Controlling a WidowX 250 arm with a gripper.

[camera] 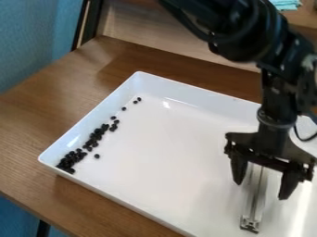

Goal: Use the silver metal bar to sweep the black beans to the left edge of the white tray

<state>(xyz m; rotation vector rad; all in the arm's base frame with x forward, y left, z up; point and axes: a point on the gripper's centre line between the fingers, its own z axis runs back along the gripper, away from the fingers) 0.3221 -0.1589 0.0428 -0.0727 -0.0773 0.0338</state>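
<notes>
The black hand [261,191] hangs over the right side of a big white tray [180,139]. It is open, with its two fingers wide apart and pointing down. A long, thin metal stick [255,199] is between them, with a gap on each side. The stick's near end is dark, and I can't tell if its far end touches the hand. Lots of little black balls [96,136] sit in the tray along its left side. Most are bunched up at the near end, and a few are spread out toward the far end. The tray is on a brown wooden worktop [28,134].
</notes>
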